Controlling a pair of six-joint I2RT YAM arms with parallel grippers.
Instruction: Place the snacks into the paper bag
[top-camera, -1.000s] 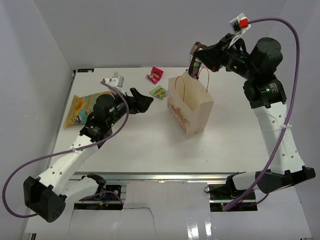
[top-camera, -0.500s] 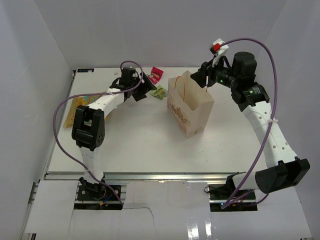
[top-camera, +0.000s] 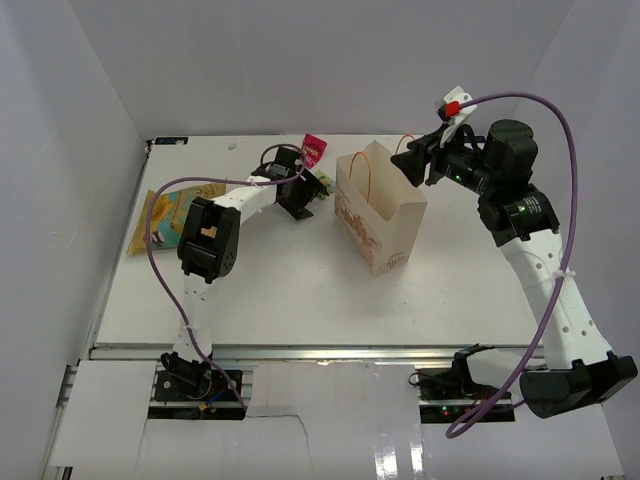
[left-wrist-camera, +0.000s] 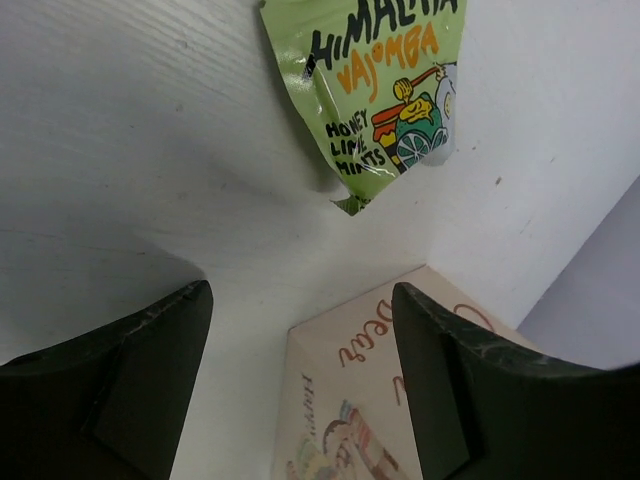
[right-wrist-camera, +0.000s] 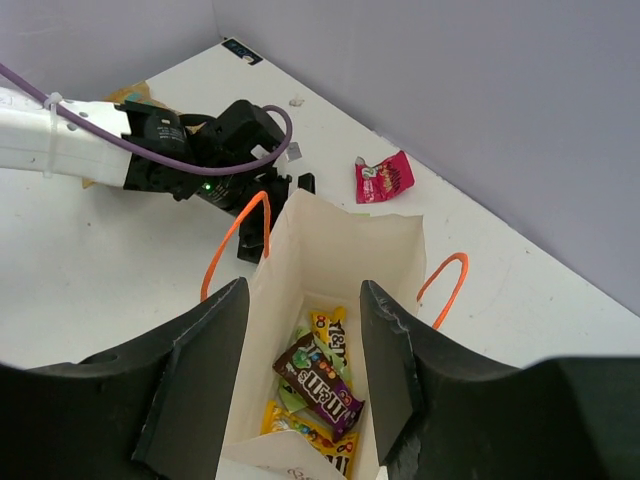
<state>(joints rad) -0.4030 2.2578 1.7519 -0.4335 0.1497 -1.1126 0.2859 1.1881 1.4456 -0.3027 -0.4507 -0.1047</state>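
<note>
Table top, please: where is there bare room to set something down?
Bare: the table's near strip in front of the paper bag, and right of the bag. Crowded: far-left of the bag, around the left gripper, green packet and pink packet.

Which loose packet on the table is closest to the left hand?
The green mint packet, just ahead of the open left hand; the pink packet and yellow pouch lie farther off.

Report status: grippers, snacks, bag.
Left gripper open, low over green packet. Right gripper open, empty, above bag. Some snacks in bag; pink packet and yellow pouch also outside. Bag mouth unobstructed.
</note>
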